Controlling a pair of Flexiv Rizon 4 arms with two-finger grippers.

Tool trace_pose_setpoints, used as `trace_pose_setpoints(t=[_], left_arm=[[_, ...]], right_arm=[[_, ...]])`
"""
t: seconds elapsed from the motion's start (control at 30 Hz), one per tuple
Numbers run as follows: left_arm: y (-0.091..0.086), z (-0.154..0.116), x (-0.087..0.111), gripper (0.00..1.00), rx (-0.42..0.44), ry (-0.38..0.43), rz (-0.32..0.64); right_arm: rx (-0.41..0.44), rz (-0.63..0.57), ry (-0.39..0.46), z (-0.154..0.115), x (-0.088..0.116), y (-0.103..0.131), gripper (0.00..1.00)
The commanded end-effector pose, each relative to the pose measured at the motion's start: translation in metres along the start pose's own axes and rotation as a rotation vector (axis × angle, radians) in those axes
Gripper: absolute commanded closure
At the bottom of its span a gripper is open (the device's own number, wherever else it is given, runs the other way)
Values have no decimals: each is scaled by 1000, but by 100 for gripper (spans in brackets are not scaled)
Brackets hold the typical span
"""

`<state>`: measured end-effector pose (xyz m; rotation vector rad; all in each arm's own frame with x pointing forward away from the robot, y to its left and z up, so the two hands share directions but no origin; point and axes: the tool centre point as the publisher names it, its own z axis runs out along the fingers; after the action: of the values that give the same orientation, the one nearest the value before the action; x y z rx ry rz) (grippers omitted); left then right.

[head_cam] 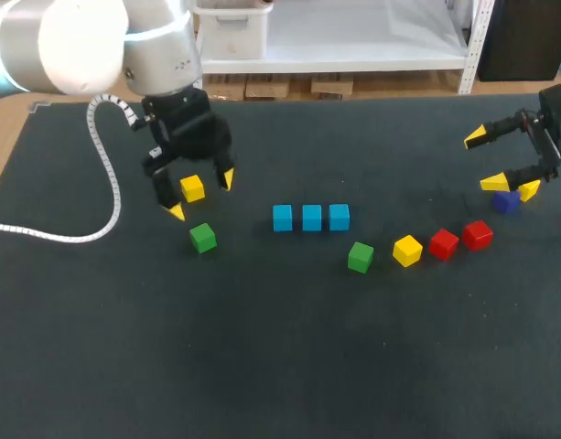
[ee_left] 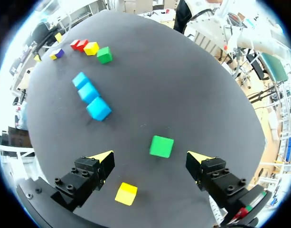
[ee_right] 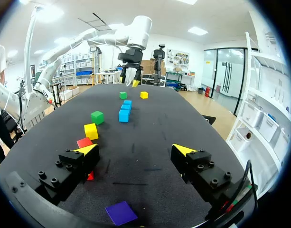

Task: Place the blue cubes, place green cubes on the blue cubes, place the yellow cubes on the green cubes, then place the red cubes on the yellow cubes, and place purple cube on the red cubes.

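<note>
Three blue cubes (head_cam: 311, 218) lie in a row at the table's middle. My left gripper (head_cam: 200, 195) hangs open above a yellow cube (head_cam: 192, 188). That yellow cube (ee_left: 126, 194) shows below and between its fingers, not touched. A green cube (ee_left: 162, 146) lies just ahead of the left gripper (ee_left: 151, 157). To the right lie another green cube (head_cam: 360, 257), a yellow cube (head_cam: 407, 250) and two red cubes (head_cam: 443, 243) (head_cam: 478, 234). My right gripper (head_cam: 486, 160) stands open at the far right, over the purple cube (head_cam: 506, 202). The purple cube (ee_right: 120, 212) lies under the right gripper (ee_right: 135, 149).
A small yellow piece (head_cam: 530, 190) sits right beside the purple cube; I cannot tell what it is. A white cable (head_cam: 102, 174) trails from my left arm over the table's left part. The dark mat (head_cam: 289, 347) stretches wide toward the front.
</note>
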<state>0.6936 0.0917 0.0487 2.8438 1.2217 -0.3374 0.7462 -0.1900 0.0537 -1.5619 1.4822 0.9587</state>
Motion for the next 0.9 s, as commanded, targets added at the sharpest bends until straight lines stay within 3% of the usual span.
trace_pose_setpoints(t=[0.03, 0.5, 0.57, 0.8, 0.9], left_arm=[[-3, 8, 0, 0, 5, -9, -2], [-15, 32, 4, 0, 7, -12, 15], [-16, 36, 6, 17, 10, -9, 10], [-18, 45, 7, 21, 16, -12, 20], [-18, 48, 8, 17, 15, -11, 19]], right_arm=[[2, -1, 1, 0, 0, 1, 0], [2, -1, 1, 0, 0, 1, 0], [2, -1, 1, 0, 0, 1, 0], [2, -1, 1, 0, 0, 1, 0], [2, -1, 1, 0, 0, 1, 0]])
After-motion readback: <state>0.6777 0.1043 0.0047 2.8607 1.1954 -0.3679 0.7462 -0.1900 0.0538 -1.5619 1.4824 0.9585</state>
